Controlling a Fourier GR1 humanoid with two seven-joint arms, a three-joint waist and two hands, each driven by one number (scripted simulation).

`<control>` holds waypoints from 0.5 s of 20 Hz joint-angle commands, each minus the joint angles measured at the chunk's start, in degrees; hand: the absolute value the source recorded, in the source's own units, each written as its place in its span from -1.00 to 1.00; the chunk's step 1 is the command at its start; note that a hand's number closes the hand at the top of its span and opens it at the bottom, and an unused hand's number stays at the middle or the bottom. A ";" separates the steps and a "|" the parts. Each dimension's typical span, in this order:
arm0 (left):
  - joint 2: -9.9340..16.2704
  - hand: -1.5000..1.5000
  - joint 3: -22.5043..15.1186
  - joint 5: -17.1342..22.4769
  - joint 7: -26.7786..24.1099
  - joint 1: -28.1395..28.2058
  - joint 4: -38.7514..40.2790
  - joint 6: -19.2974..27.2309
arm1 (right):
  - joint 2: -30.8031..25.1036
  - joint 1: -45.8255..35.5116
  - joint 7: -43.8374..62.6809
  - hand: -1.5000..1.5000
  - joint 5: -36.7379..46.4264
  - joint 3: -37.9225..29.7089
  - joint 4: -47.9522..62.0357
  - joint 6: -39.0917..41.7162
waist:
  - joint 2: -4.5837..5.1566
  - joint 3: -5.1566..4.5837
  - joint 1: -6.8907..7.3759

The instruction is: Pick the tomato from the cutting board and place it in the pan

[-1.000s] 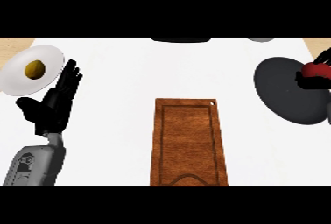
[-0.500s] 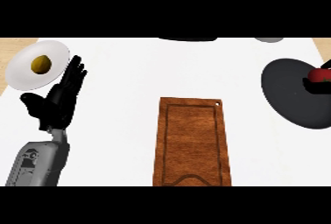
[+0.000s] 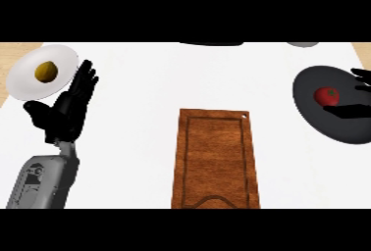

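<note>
Cutting board (image 3: 215, 159) lies bare at centre, taken as the landmark. Pan (image 3: 326, 117), dark, sits up and to the right of the board; the tomato (image 3: 327, 95) rests inside it. Right hand (image 3: 353, 111) is over the pan beside the tomato, fingers spread, not touching it. Left hand (image 3: 66, 105) rests left of the board, fingers straight. A white plate (image 3: 33, 83) with a yellow item (image 3: 47, 70) lies beyond that hand.

White plate (image 3: 33, 81) far left w/ yellow-brown fruit (image 3: 47, 70) on it; dark item (image 3: 211, 43) & grey item (image 3: 303, 44) at far edge of table (image 3: 217, 78).
</note>
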 commanded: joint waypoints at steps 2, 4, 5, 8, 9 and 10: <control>0.05 0.00 0.41 0.81 -0.81 1.73 -0.90 -0.75 | 0.30 -0.51 -6.22 -1.00 -4.82 -4.66 0.88 -1.18 | -0.39 -0.04 -0.18; 1.11 0.00 0.82 0.34 -0.51 1.28 -0.33 -0.92 | 1.64 1.25 -11.27 -1.00 -7.45 -7.10 0.35 -2.67 | -0.40 -0.01 -0.68; -0.26 0.00 0.63 -0.20 -1.68 2.20 0.56 0.38 | -0.11 0.76 -12.19 -1.00 -9.16 -8.52 -0.18 -0.64 | -0.74 -0.12 -1.57; 2.24 0.00 2.84 1.13 -0.87 2.63 -0.86 -0.83 | -2.41 3.64 -17.08 -1.00 -14.23 -12.96 0.54 5.17 | -0.92 -0.09 -2.00; 0.39 0.00 1.64 -0.45 -3.17 2.17 1.92 0.38 | -2.48 3.06 -15.92 -1.00 -14.22 -12.39 1.37 6.90 | -1.07 -0.23 -2.63; 0.09 0.00 0.89 -0.33 -0.85 2.78 0.36 0.32 | -1.56 5.96 -18.79 -1.00 -15.91 -13.58 1.48 8.87 | -1.39 -0.24 -3.09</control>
